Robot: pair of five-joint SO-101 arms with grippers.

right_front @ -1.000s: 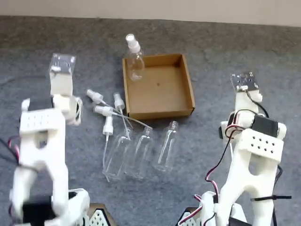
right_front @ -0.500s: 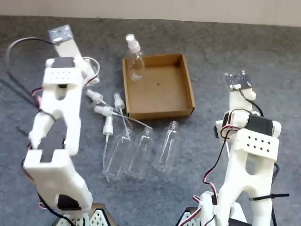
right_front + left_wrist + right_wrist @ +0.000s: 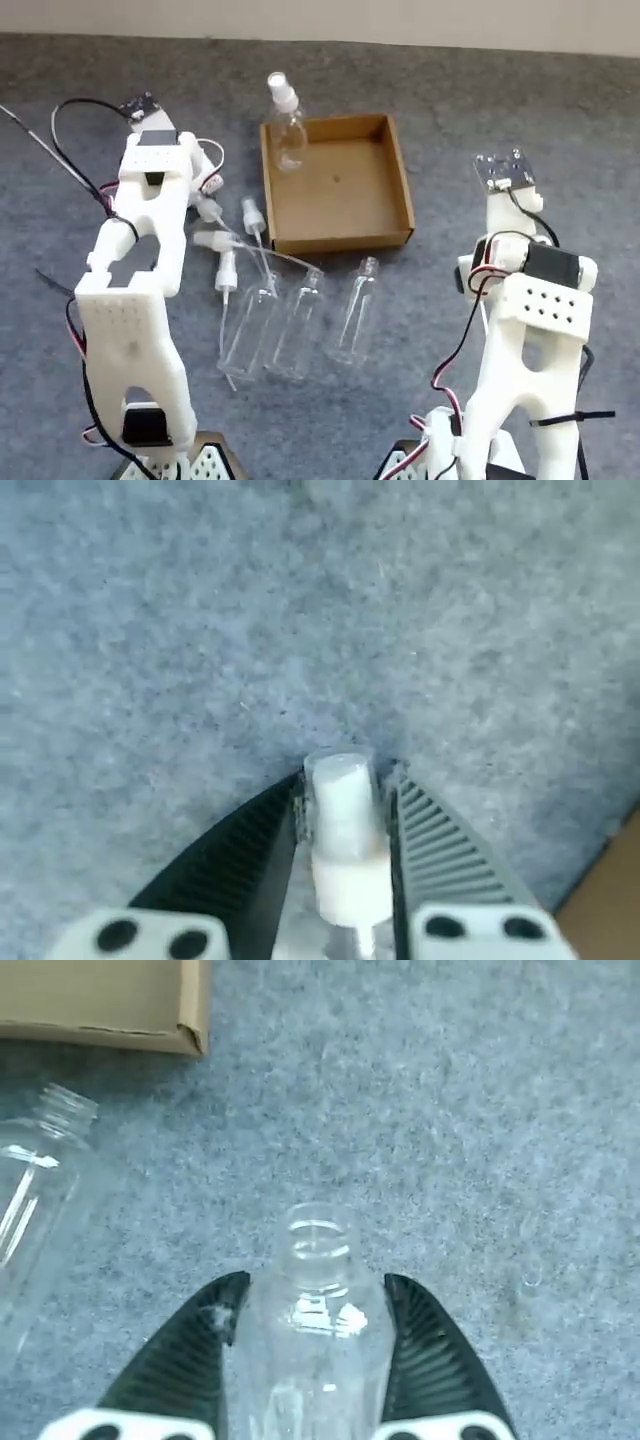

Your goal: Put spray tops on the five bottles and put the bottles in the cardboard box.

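Left gripper (image 3: 345, 780) pinches a spray top (image 3: 343, 830), left of the box (image 3: 345, 240). Right gripper (image 3: 315, 1295) clamps an uncapped bottle (image 3: 318, 1250). Three open bottles (image 3: 298, 325) lie before the box. A capped bottle (image 3: 287, 125) sits at its far-left corner, possibly inside.

The tabletop (image 3: 560, 120) is covered in a grey, fuzzy, carpet-like fabric that spreads across the whole high view. Its nap is mottled with lighter and darker flecks. A plain pale strip (image 3: 320, 18) runs along the far edge, beyond the fabric.
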